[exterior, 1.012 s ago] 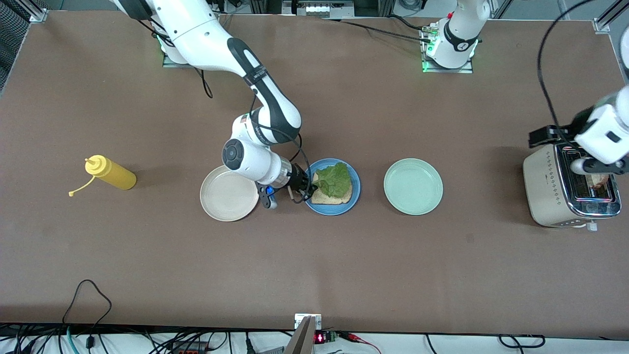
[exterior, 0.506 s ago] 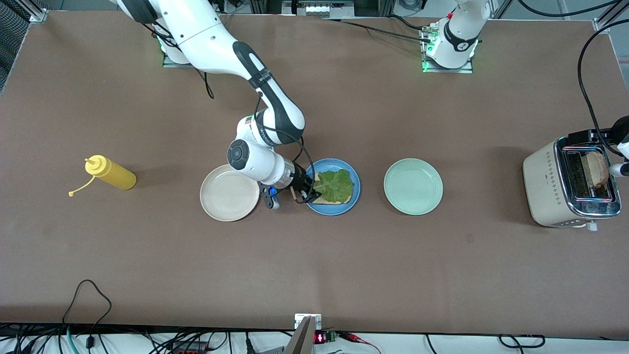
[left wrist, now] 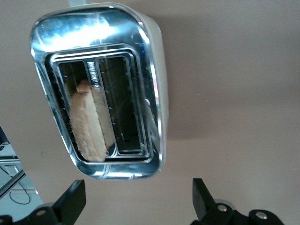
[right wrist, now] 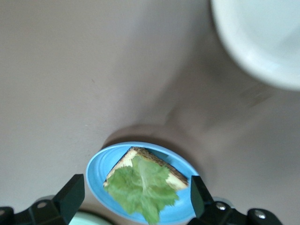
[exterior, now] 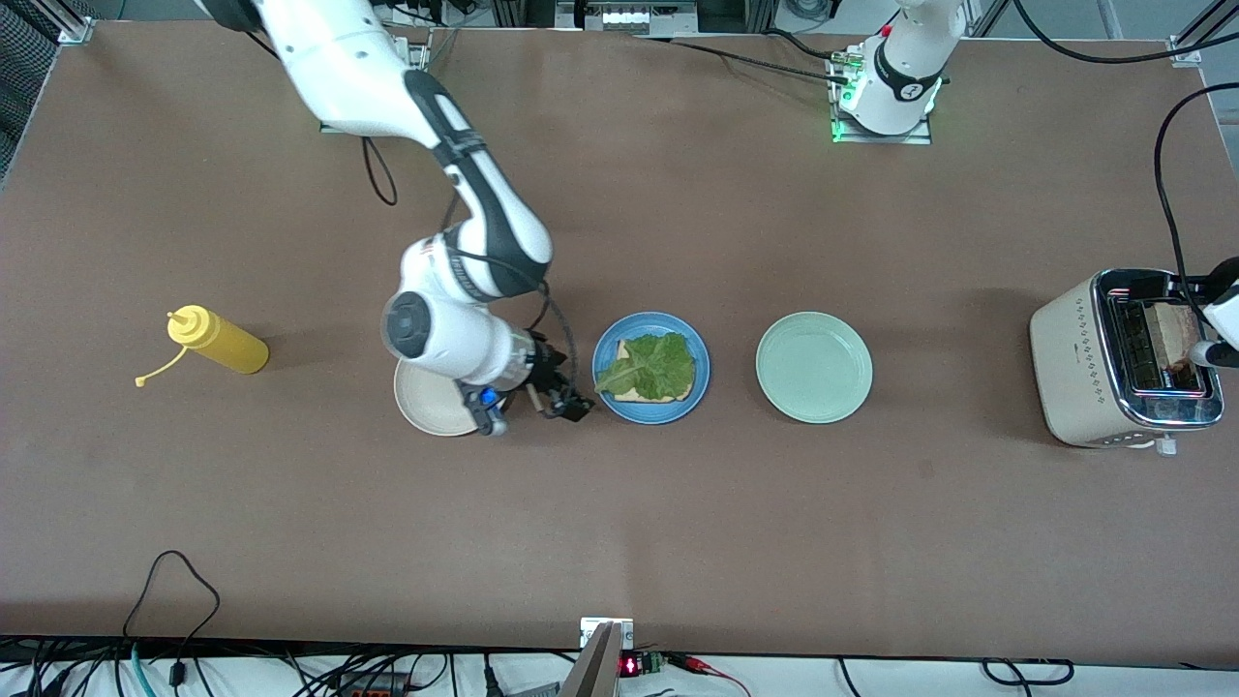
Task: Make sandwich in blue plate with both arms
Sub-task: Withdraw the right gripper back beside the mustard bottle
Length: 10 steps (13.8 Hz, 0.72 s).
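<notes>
The blue plate [exterior: 699, 382] holds one toasted bread slice [exterior: 631, 393] with a green lettuce leaf [exterior: 653, 366] lying on it. My right gripper [exterior: 559, 402] is open and empty, low between the cream plate and the blue plate. In the right wrist view the plate [right wrist: 96, 169], bread [right wrist: 174, 176] and lettuce [right wrist: 143, 187] show between its open fingers, gripper [right wrist: 134, 197]. A second toasted slice [exterior: 1169, 334] stands in a toaster slot [left wrist: 86, 124]. My left gripper [left wrist: 136, 206] is open and empty above the table beside the toaster, at the front view's edge [exterior: 1222, 334].
A toaster [exterior: 1074, 358] stands at the left arm's end of the table, also in the left wrist view [left wrist: 154, 93]. A mint-green plate [exterior: 813, 366] lies between it and the blue plate. A cream plate [exterior: 431, 407] lies partly under my right wrist. A yellow squeeze bottle [exterior: 218, 341] lies toward the right arm's end.
My right gripper has let go of the lettuce and drawn back toward the cream plate. My left gripper has moved off the toaster; the slice still sits in its slot.
</notes>
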Motion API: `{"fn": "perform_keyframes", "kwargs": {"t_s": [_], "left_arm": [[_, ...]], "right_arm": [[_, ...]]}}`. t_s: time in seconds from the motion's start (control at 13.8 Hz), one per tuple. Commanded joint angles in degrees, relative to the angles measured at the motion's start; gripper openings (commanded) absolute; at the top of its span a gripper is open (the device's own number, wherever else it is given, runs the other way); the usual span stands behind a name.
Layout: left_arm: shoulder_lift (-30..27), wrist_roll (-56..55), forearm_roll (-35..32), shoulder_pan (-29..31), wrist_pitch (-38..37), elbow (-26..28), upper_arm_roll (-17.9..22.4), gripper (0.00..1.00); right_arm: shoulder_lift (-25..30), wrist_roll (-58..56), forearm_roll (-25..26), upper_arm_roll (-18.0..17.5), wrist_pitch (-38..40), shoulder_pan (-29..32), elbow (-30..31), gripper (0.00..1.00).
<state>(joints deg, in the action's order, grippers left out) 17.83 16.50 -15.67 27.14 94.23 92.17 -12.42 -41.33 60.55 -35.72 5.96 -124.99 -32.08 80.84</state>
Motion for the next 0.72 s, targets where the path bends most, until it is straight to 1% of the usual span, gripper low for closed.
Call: {"fn": "perform_keyframes", "kwargs": {"t_s": [0.0, 0.07, 0.22, 0.36, 0.43, 0.51, 0.65], "left_arm": [[1.4, 2.6, -1.0, 2.0, 1.7, -0.4, -0.5, 1.0], [1.4, 2.7, -1.0, 1.9, 1.7, -0.4, -0.5, 1.0], [1.3, 2.7, -0.9, 1.9, 1.7, -0.5, -0.6, 1.0], [0.5, 2.4, -0.9, 1.7, 0.6, -0.6, -1.2, 1.0], [-0.2, 2.0, -0.9, 1.3, -0.1, -0.7, -1.3, 1.0], [-0.2, 2.0, -0.9, 1.3, 0.2, -0.7, -1.4, 1.0], [0.4, 2.2, -0.9, 1.9, 1.2, -0.5, -1.4, 1.0]], "right_arm": [[5.5, -10.8, 0.9, -0.9, 9.5, 6.7, 1.3, 1.0], [6.8, -15.8, 2.7, -0.9, 12.8, 8.5, 1.3, 1.0], [9.2, -22.3, 9.8, -0.8, 17.8, 10.7, 1.3, 1.0], [12.1, -29.0, 18.4, -0.8, 21.9, 11.4, 1.3, 1.0], [13.0, -33.1, 21.1, -0.4, 24.3, 12.0, 1.3, 1.0], [13.9, -36.7, 22.2, 0.3, 26.4, 13.1, 1.3, 1.0], [15.8, -45.1, 22.4, 0.5, 30.8, 16.7, 1.3, 1.0]]}}
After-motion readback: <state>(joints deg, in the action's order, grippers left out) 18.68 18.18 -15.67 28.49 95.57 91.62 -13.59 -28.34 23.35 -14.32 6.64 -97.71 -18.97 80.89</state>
